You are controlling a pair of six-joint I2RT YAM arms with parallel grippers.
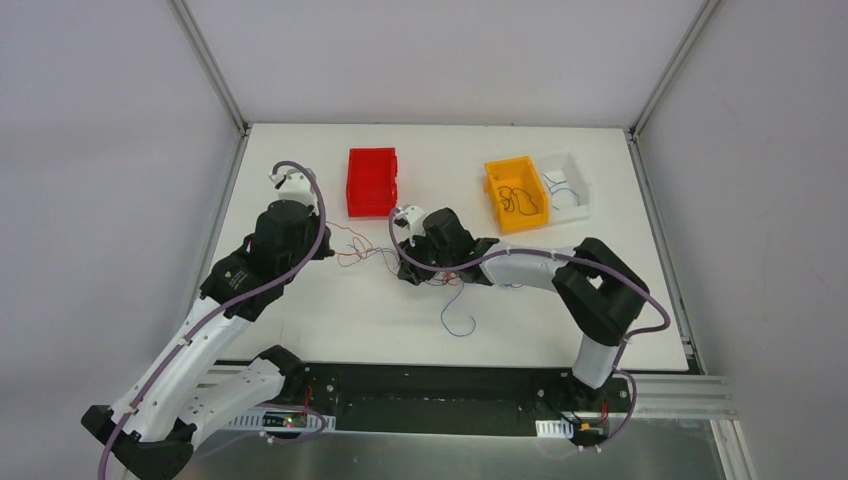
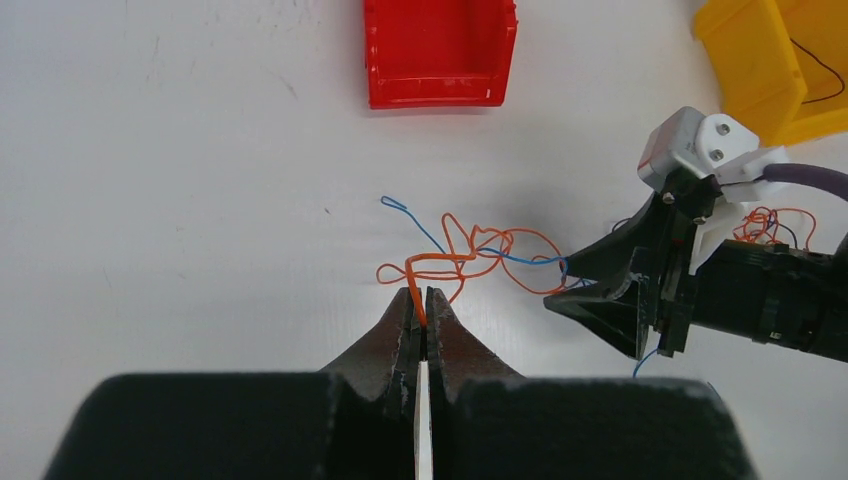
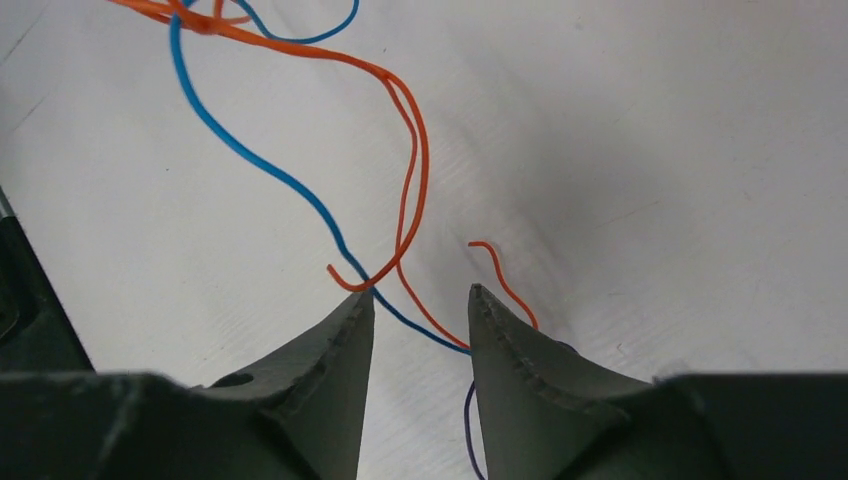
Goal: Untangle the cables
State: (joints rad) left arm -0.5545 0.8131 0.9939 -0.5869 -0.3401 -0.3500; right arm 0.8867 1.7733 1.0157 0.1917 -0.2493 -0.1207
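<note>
A: Cables (image 2: 470, 255), mid-tabletop: left gripper (image 2: 422, 300) clamps an orange strand (image 2: 432, 259); right gripper (image 3: 420, 293) stands apart.
B: Risk: its jaws straddle a blue strand (image 3: 262, 165) and orange together; pulling both would tighten the knot.

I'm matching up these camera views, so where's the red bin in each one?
Top external: red bin above centre, slightly left.
Left wrist: red bin at top centre, cut by the upper edge.
Right wrist: not in it.
Shared landmark: the orange cables.
</note>
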